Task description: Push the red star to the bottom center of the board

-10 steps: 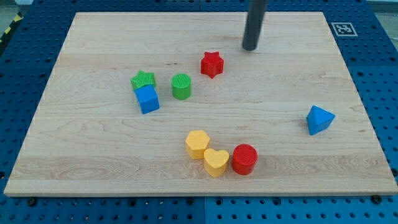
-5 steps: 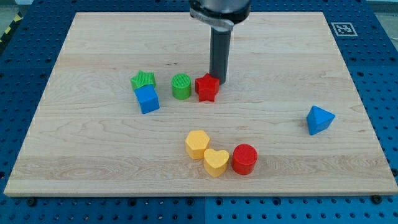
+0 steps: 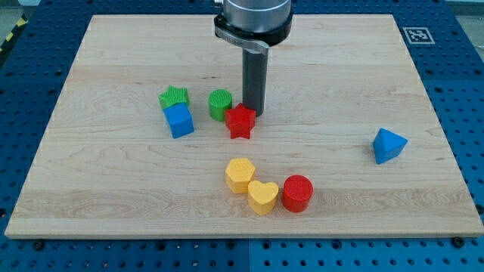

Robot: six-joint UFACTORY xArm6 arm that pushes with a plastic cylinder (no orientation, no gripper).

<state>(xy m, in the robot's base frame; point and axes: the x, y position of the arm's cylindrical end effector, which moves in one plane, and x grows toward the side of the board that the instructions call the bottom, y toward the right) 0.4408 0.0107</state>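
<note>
The red star (image 3: 240,122) lies near the board's middle, just right of and below the green cylinder (image 3: 220,104), touching or nearly touching it. My tip (image 3: 253,113) rests against the star's upper right side. The dark rod rises straight up from there toward the view's top. The wooden board (image 3: 113,189) fills most of the view.
A green star (image 3: 174,97) and a blue cube (image 3: 179,120) sit together at the left. A yellow hexagon (image 3: 240,174), a yellow heart (image 3: 263,196) and a red cylinder (image 3: 297,193) form a row near the bottom centre. A blue triangle (image 3: 388,145) lies at the right.
My tip came down from the view's top onto the red star and pushed it down and to the left, next to the green cylinder. The other blocks stayed put.
</note>
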